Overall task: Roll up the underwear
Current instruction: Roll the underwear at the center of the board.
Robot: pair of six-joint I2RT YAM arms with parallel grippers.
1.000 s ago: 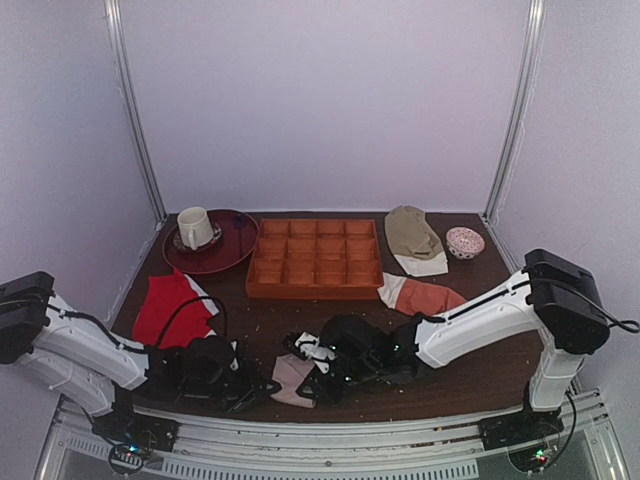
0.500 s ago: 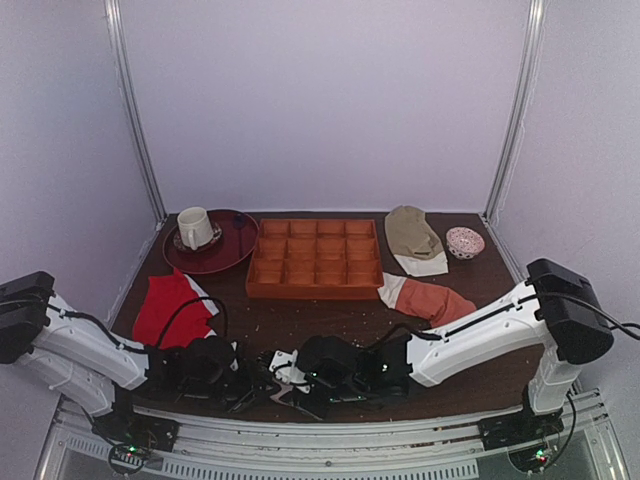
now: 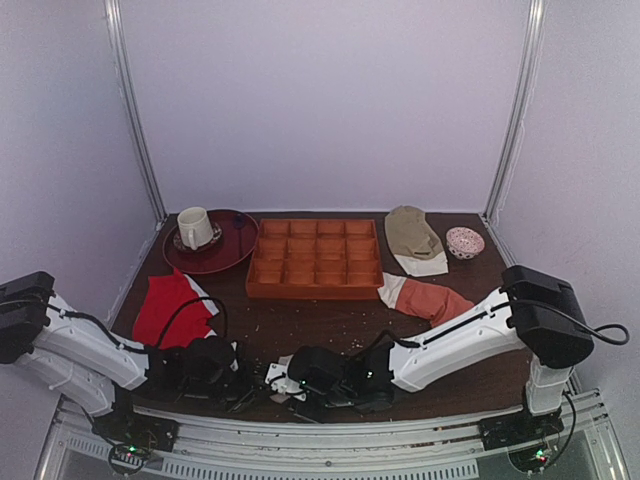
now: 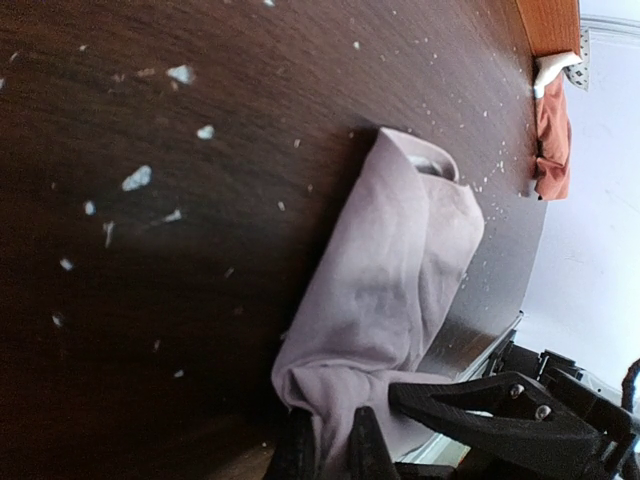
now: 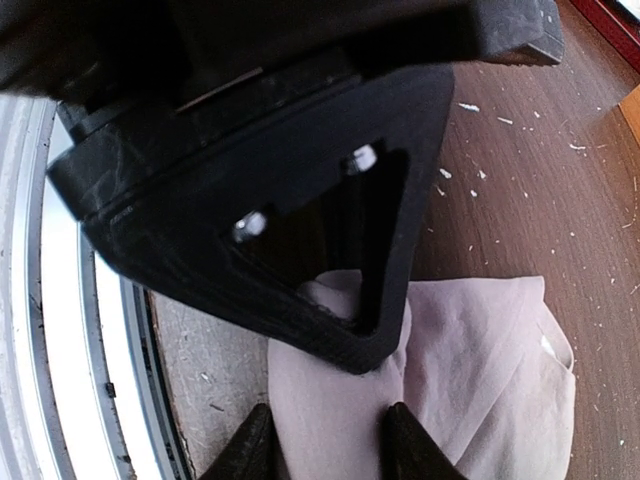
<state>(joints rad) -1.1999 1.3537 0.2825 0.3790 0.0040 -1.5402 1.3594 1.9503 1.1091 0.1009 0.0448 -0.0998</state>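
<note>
The underwear [image 4: 392, 270] is lying at the near edge of the table [image 3: 340, 318], a little left of the middle. It is sitting as a loosely folded pale pink strip with one end bunched up. Both grippers are working on that bunched end. The left gripper [image 4: 330, 452] is pinching it, its two fingers drawn close with cloth squeezed between them. The right gripper [image 5: 330, 445] is gripping the same end from the other side, with a thick fold of cloth filling the gap between its fingers. The two tools are crowding each other and sitting just beside one another. From above, they are hiding almost all of the cloth.

Judging from this, the folding looks done and the roll itself is only beginning, since most of the strip is lying flat and unrolled. The next move is calling for both grippers to turn the held end over onto the flat part and carry it toward the free end. They need to be moving in step and gripping evenly, so the roll is staying tight and the fingers are not knocking together.
</note>
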